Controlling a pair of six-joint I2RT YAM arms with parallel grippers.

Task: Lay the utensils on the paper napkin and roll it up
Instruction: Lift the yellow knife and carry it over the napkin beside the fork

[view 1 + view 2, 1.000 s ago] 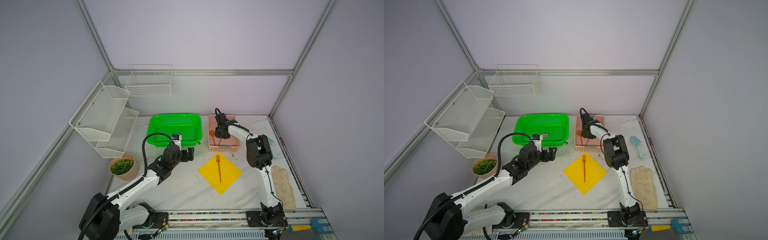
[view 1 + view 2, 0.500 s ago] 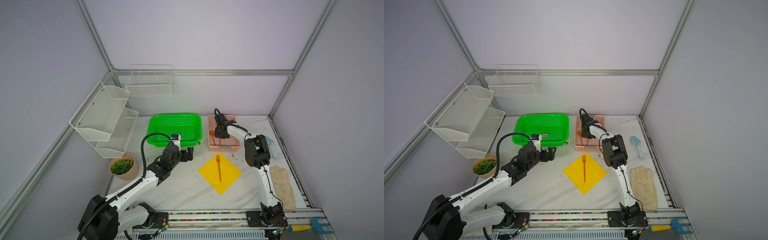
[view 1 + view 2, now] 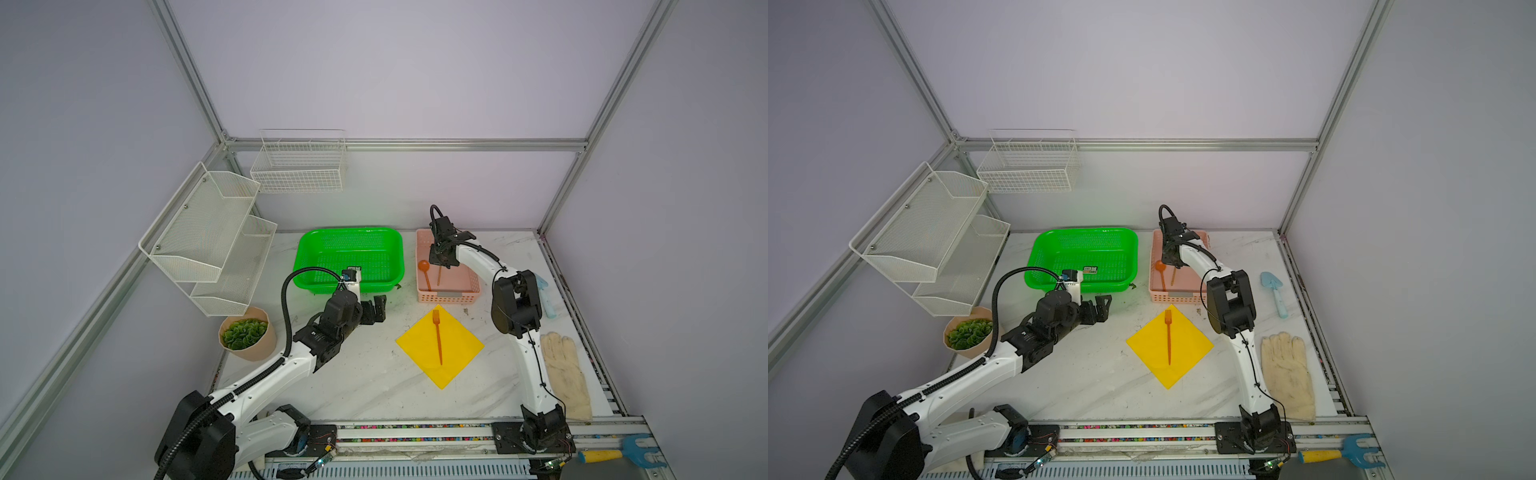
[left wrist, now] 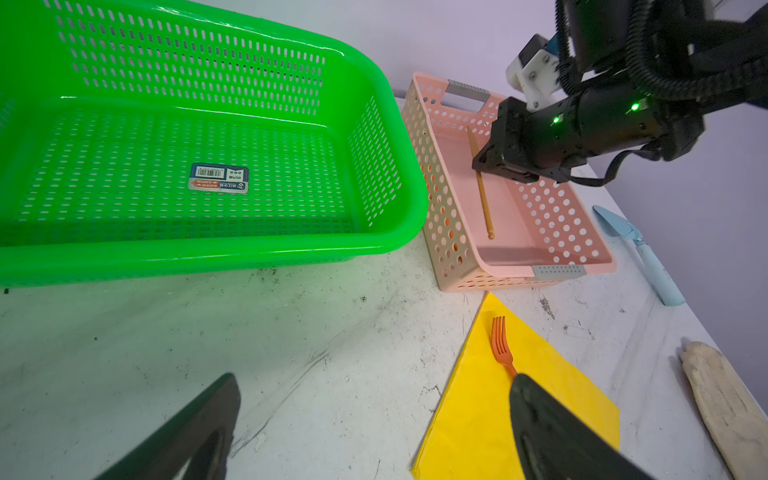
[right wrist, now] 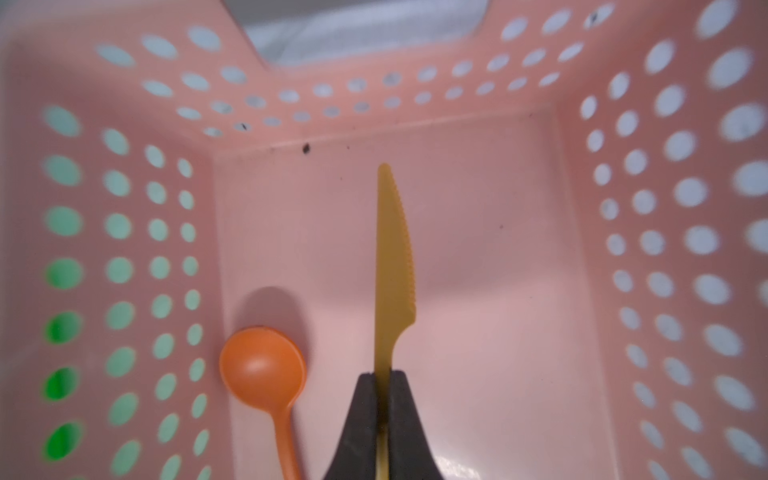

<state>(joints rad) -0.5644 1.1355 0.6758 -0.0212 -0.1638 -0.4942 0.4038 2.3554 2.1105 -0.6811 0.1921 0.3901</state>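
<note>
Your left end effector (image 3: 376,309) hangs wide open above the surface, left of the paper napkin (image 3: 459,345), where the fork (image 3: 437,336) lies. In the pink basket (image 3: 449,296) just beyond it, the spoon (image 3: 424,272) waits by the left wall. Your right end effector (image 5: 384,386) pinches the knife (image 5: 392,257) by its thin handle. On lifting, the knife could pivot, slip or clip the wall.

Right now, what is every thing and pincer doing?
right pincer: shut on the knife.
left pincer: open, empty.
knife: gripped, inside the pink basket.
spoon: lying in the pink basket.
fork: lying flat on the napkin.
napkin: spread flat, not rolled.
</note>
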